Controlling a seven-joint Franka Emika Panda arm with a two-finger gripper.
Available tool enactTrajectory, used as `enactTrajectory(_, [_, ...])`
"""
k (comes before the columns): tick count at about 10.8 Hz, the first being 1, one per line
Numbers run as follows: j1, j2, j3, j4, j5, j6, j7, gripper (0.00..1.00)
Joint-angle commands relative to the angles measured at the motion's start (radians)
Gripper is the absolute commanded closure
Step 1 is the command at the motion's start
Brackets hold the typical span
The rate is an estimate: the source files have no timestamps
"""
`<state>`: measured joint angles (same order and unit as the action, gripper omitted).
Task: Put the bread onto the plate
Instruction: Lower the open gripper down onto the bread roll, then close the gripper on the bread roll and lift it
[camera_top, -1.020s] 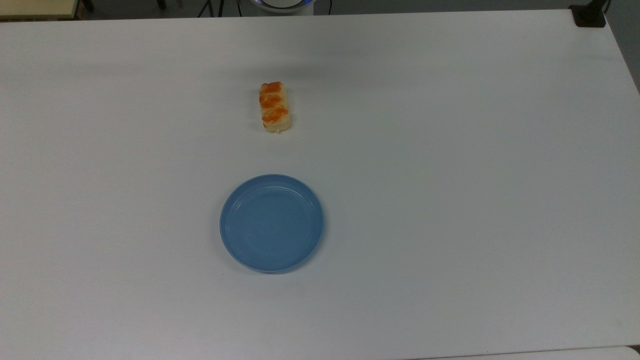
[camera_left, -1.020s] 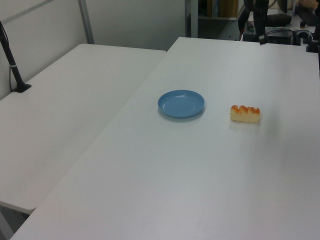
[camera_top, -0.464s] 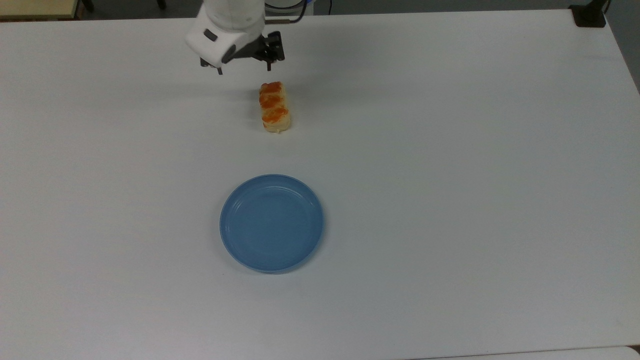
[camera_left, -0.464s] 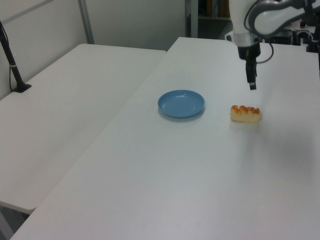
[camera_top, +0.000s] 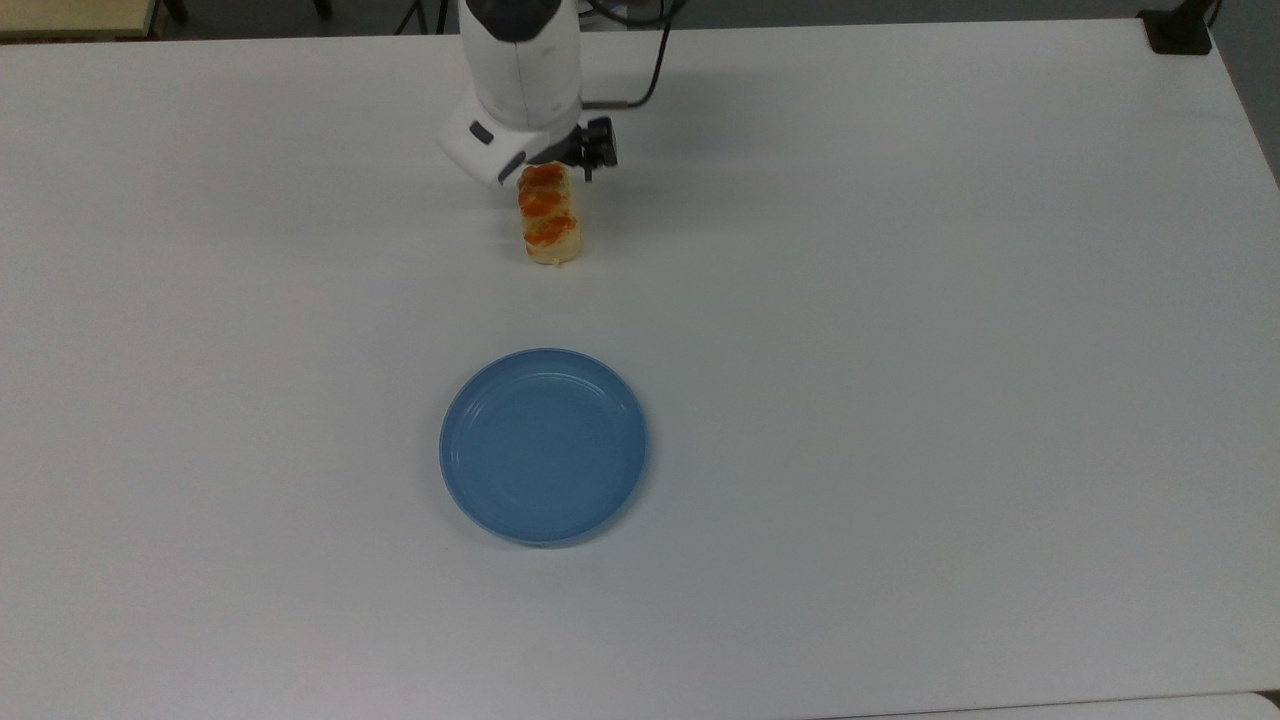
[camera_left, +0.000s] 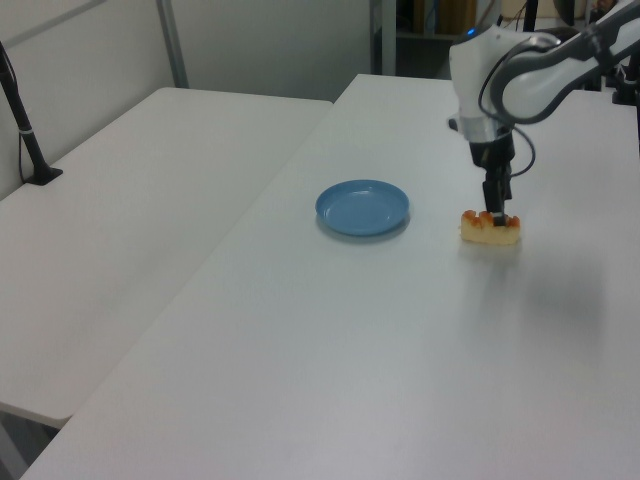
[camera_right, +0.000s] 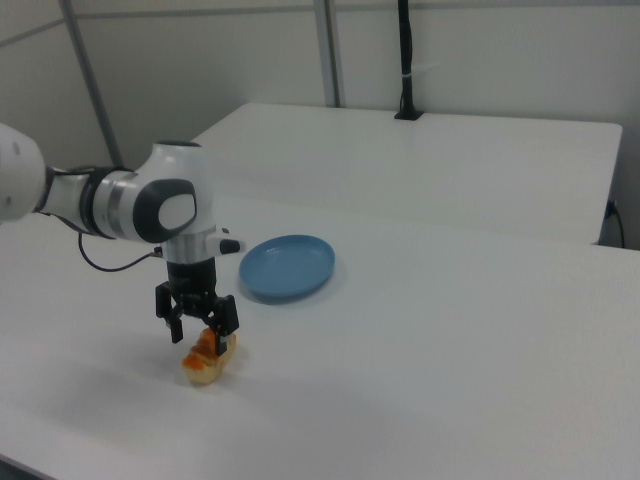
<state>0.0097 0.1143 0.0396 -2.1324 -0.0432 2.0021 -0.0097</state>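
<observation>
Right view has the gripper (camera_right: 199, 328) with jaws apart straddling the bread (camera_right: 209, 359) on the desk (camera_right: 480, 330), near the plate (camera_right: 287, 267), so closing, then lifting, seems next.

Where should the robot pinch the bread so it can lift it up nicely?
Best from straight above, pinching the bread across its narrow width on the two long pale sides, near the middle. It lies flat on the table, long and slim, so the long sides fit between the fingers. The pincer hangs open over one end, so a shift toward the middle may balance it better.
</observation>
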Motion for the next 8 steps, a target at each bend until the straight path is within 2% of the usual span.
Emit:
enactTrajectory(1, [0.027,0.088,0.013,0.003,-0.007,0.092,0.124,0.01])
enactTrajectory(3, [0.03,0.09,0.013,0.025,-0.024,0.09,0.131,0.48])
enactTrajectory(4, [0.02,0.088,0.013,0.06,-0.02,0.072,0.132,0.51])
enactTrajectory(6, [-0.028,0.093,0.011,0.209,-0.009,-0.021,0.131,0.5])
enactTrajectory(8, [-0.045,0.119,0.009,0.342,0.012,-0.02,0.134,0.5])
